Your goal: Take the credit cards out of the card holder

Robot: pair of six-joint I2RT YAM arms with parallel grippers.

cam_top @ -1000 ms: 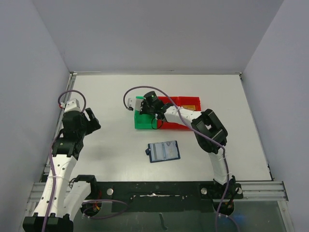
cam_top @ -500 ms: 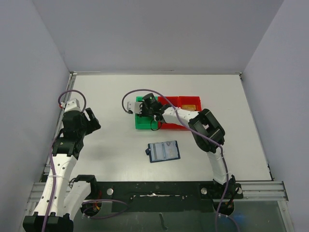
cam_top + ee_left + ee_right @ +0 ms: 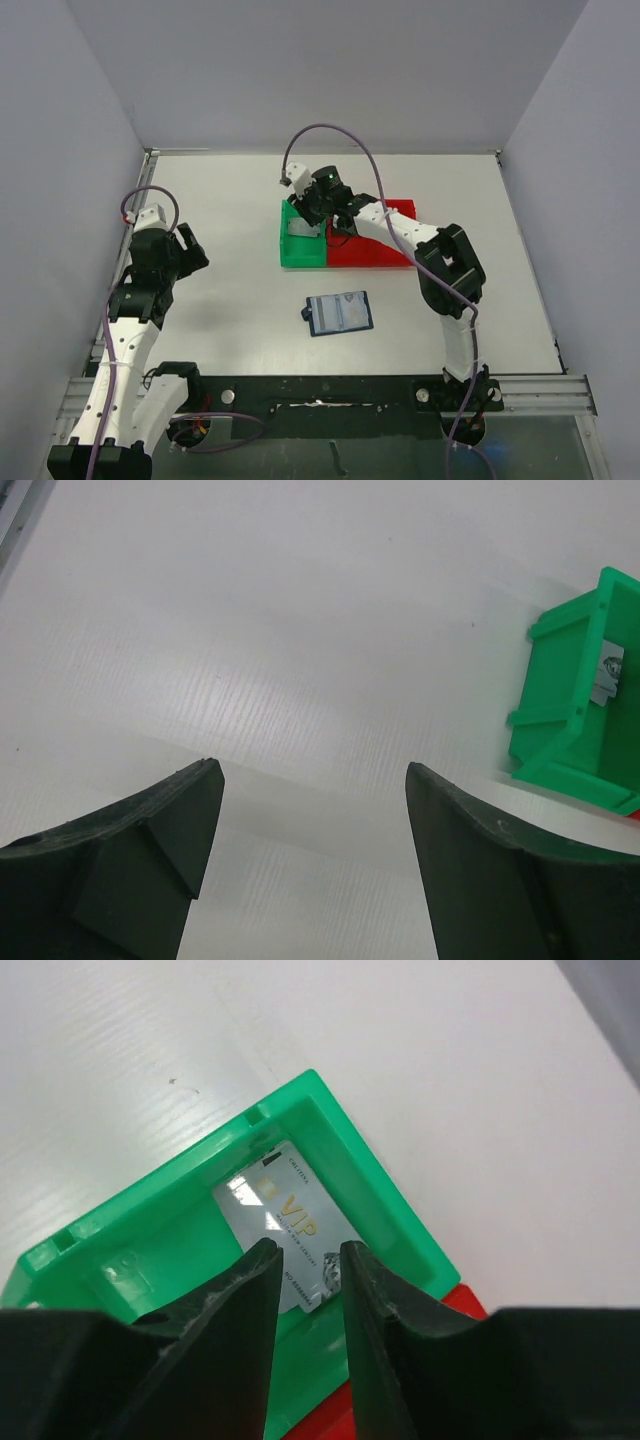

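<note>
The card holder (image 3: 340, 313) lies open and flat on the table, dark blue with lighter inner panels. One silver-grey credit card (image 3: 285, 1225) lies flat inside the green bin (image 3: 370, 1175); from above the card (image 3: 300, 228) shows as a pale patch. My right gripper (image 3: 308, 1252) hangs just above that card, jaws slightly apart with nothing between them; in the top view it (image 3: 312, 207) sits over the bin's far side. My left gripper (image 3: 312, 770) is open over bare table at the left (image 3: 190, 250), far from the card holder.
A red bin (image 3: 375, 240) stands against the green bin (image 3: 302, 240) on its right, partly covered by my right arm. The left wrist view shows the green bin (image 3: 580, 710) at its right edge. Walls enclose the table on three sides.
My right gripper has opened and lifted back toward the far side of the green bin, leaving the silver card lying in it. The left arm and card holder have not moved.
</note>
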